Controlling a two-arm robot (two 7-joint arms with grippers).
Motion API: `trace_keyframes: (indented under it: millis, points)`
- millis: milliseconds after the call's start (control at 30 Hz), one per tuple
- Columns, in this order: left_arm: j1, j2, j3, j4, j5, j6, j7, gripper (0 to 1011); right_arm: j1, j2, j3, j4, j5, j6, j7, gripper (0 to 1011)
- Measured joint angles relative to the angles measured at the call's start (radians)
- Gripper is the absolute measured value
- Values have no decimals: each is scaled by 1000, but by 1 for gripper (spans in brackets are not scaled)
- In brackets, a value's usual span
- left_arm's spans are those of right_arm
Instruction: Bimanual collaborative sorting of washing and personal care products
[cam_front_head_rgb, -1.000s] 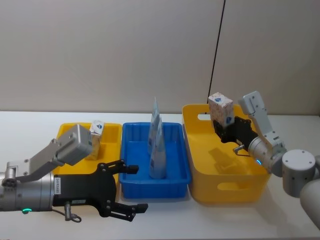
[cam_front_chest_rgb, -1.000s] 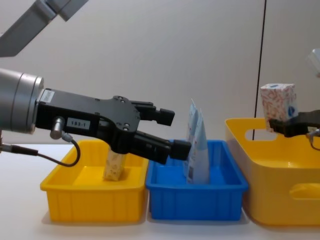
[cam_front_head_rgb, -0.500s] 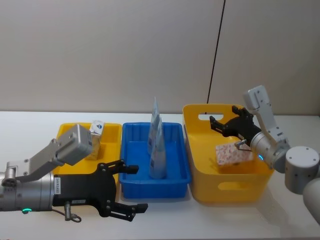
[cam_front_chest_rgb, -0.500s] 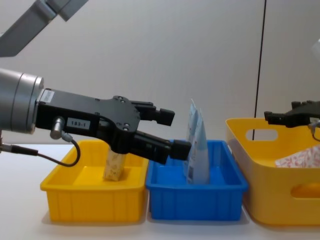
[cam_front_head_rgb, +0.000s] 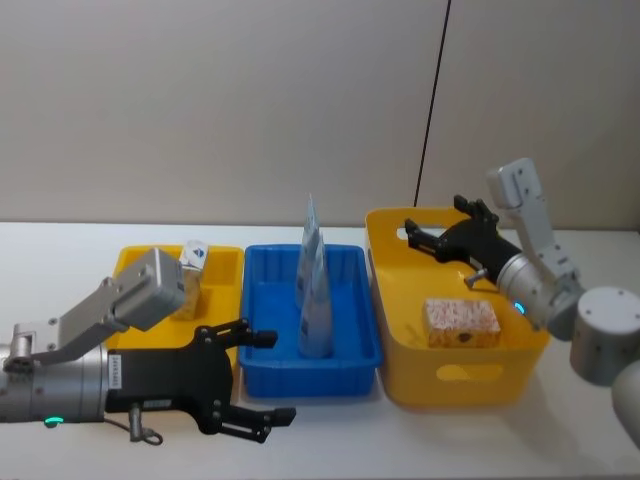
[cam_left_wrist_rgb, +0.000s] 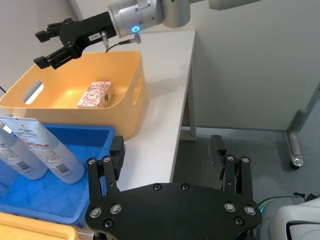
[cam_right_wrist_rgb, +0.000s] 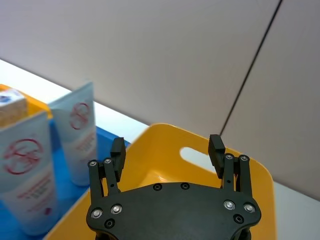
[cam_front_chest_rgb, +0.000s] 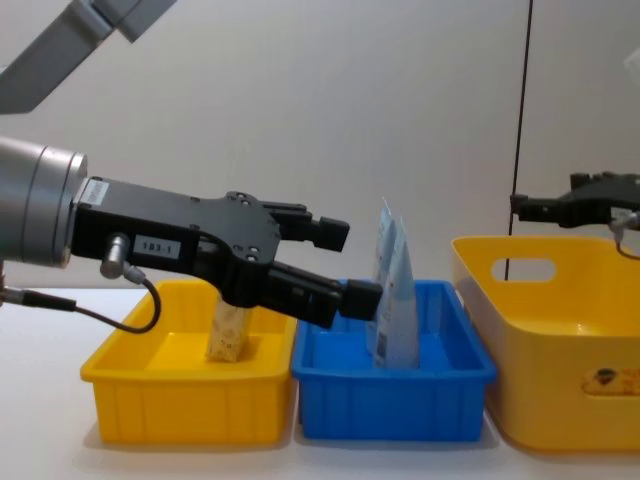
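- Head view: the left gripper (cam_front_head_rgb: 278, 376) hovers low over the white table (cam_front_head_rgb: 400, 440), in front of the near-left corner of the blue bin (cam_front_head_rgb: 262, 300). Its fingers are spread wide and hold nothing.
- The right gripper (cam_front_head_rgb: 415, 238) hangs above the back of the large yellow bin (cam_front_head_rgb: 450, 385), with its fingers parted and empty. A leaf-print pack (cam_front_head_rgb: 462, 322) lies flat on that bin's floor, well below the gripper.
- Two pointed pouches (cam_front_head_rgb: 315, 305) stand upright in the blue bin. A second pack (cam_front_head_rgb: 192, 258) stands in the small yellow bin (cam_front_head_rgb: 225, 262), partly behind the left arm.
- Behind the table is a plain grey wall (cam_front_head_rgb: 200, 100) with a thin dark vertical line (cam_front_head_rgb: 432, 120).
- Left wrist view: the left gripper's fingers are wide apart with nothing between them. Farther off, the right gripper is open above the large yellow bin, clear of the pack inside.
- Right wrist view: the right gripper's fingers are spread over the bin's rim and touch nothing. The pouches stand beside it.
- Chest view: the left gripper looms large and open, its tips just in front of the pouches. The second pack stands upright, and the right gripper is above the large bin's rim.
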Motion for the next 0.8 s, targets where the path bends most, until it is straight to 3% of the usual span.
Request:
trace_keyframes:
  millis: [300, 500, 800]
  points:
    - [0, 0, 0, 0, 0, 0, 0, 1001, -124, 40, 18, -240, 39, 59, 33, 1003]
    - [0, 0, 0, 0, 0, 0, 0, 1001, -238, 68, 34, -433, 64, 104, 39, 1004]
    - [0, 0, 0, 0, 0, 0, 0, 1001, -354, 80, 37, -603, 78, 148, 26, 1003]
